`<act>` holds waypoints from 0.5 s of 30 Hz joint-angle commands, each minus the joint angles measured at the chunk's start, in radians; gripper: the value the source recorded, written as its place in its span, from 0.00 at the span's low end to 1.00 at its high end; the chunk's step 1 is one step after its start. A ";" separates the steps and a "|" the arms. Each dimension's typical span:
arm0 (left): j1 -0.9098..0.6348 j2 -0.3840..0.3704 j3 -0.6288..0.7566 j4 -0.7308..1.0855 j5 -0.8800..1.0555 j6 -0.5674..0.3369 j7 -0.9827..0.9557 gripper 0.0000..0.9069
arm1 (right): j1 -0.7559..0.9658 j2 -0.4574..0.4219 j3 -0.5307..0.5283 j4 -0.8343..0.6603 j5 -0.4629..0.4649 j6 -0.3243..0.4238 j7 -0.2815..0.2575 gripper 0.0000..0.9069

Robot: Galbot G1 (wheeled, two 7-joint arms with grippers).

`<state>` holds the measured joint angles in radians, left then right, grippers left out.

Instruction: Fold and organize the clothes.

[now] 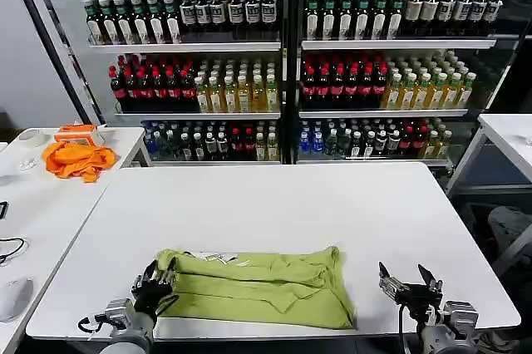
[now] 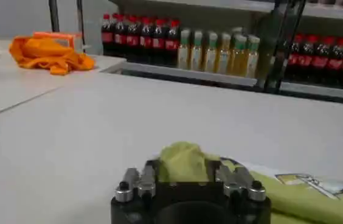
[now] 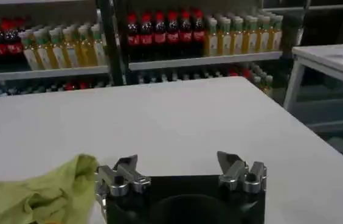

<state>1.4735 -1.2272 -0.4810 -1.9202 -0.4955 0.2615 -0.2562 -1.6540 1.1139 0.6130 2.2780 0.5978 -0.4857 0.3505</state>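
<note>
Claws sit at the near edge of the white bench [image 1: 274, 204], one at each end of the folded garment. On the robot's left, the left claw [image 1: 156, 285] is clamped on the near-left corner of the lime T-shirt [image 1: 266, 286]; in the left wrist view a bunched fold of the green cloth [image 2: 183, 161] rises between its fingers [image 2: 142, 180]. On the right, the right claw [image 1: 410, 283] rests just beside the shirt's right edge with its fingers [image 3: 123, 173] spread apart and nothing between them; the right wrist view shows the shirt's crumpled edge [image 3: 44, 192] close to one finger, and whether it touches I cannot tell.

The T-shirt lies flat as a long, narrow folded band across the front of the bench, with a small white label [image 1: 223, 259] along its far edge toward the left.

Farther off to the left, on a neighbouring bench [image 1: 50, 204], an orange cloth [image 1: 77, 159] sits in a heap. Beyond both benches stand shelves [image 1: 283, 44] lined with rows of bottles [image 1: 224, 88].
</note>
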 commanded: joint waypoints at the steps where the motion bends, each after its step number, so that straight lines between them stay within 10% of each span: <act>1: 0.019 -0.018 -0.003 -0.009 0.011 0.013 -0.005 1.00 | 0.001 0.002 0.002 -0.002 0.000 0.000 0.001 1.00; 5: 0.040 -0.041 0.007 -0.016 0.026 0.009 -0.003 1.00 | 0.003 0.005 -0.002 -0.004 -0.002 0.000 0.002 1.00; 7: 0.045 -0.049 0.017 -0.013 0.034 0.002 -0.001 0.18 | 0.006 0.007 -0.004 -0.004 -0.003 -0.001 0.003 1.00; 8: 0.046 -0.054 0.021 -0.010 0.042 -0.006 -0.002 0.08 | 0.008 0.007 -0.005 -0.003 -0.003 -0.002 0.003 1.00; 15: 0.040 -0.064 0.033 0.018 0.055 -0.032 -0.004 0.02 | 0.002 0.004 0.000 0.000 -0.003 -0.002 0.003 1.00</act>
<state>1.5051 -1.2751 -0.4604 -1.9209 -0.4527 0.2440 -0.2596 -1.6528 1.1178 0.6127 2.2763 0.5954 -0.4879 0.3543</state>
